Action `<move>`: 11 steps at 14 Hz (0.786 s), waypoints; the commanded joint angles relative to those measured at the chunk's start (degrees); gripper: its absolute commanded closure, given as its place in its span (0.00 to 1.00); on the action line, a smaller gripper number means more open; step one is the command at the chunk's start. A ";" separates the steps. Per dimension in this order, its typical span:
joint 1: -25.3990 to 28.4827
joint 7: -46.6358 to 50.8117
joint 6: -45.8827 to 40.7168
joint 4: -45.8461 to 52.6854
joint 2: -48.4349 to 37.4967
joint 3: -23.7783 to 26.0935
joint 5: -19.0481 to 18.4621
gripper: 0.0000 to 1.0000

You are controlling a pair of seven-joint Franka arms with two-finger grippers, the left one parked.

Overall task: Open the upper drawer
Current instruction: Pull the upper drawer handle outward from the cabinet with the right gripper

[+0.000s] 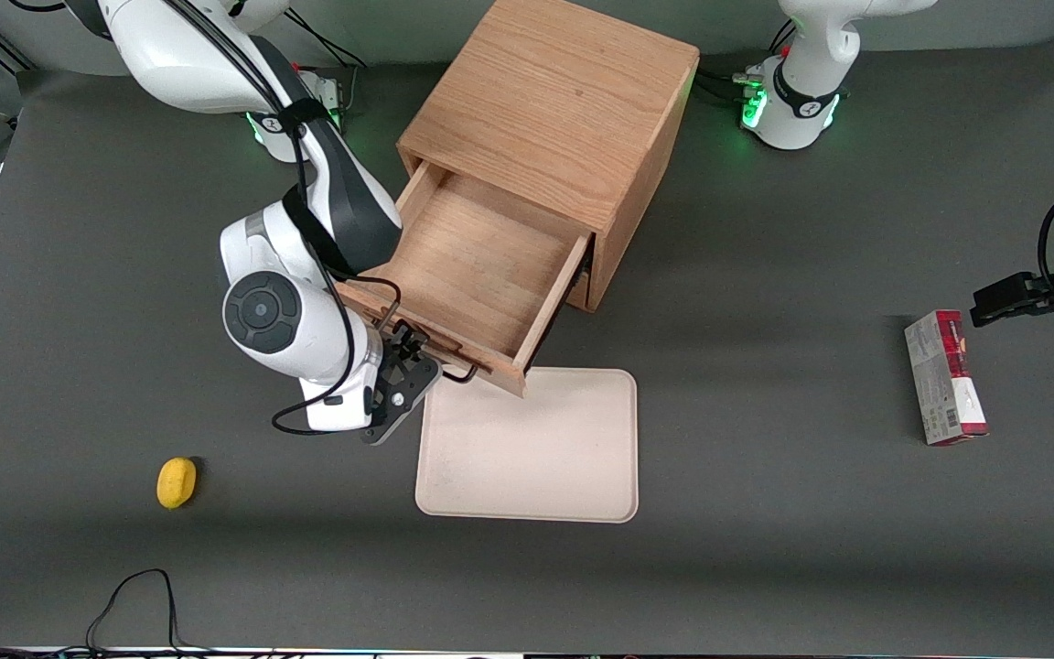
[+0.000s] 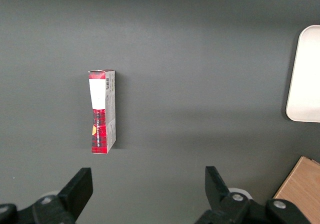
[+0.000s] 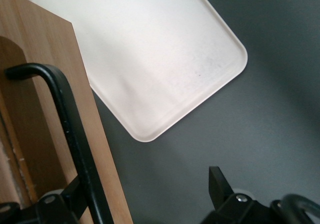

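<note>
A: Drawer (image 1: pixel 477 265) is pulled far out of the cabinet (image 1: pixel 550 110), toward the front camera. Its wooden box is bare inside. The front corner hangs just over the tray's (image 1: pixel 532 448) edge.

B: And the gripper (image 1: pixel 413 352)?

A: It is at the drawer front, at the handle (image 3: pixel 70 129). The fingers are spread wide. One finger (image 3: pixel 65 204) is just beside the black bar, the other finger (image 3: pixel 220 186) stands well apart over bare table (image 3: pixel 270 109). It holds nothing.

B: Room around it?

A: The tray lies flat, nearer to the camera than the drawer. A lemon (image 1: pixel 176 481) lies toward the working arm's end, well apart from the tray. A red box (image 1: pixel 945 377) lies toward the parked arm's end. Between box and tray is only grey mat.
</note>
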 commanded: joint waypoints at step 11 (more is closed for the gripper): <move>-1.98 -0.77 -8.24 10.69 1.13 -0.10 -1.25 0.00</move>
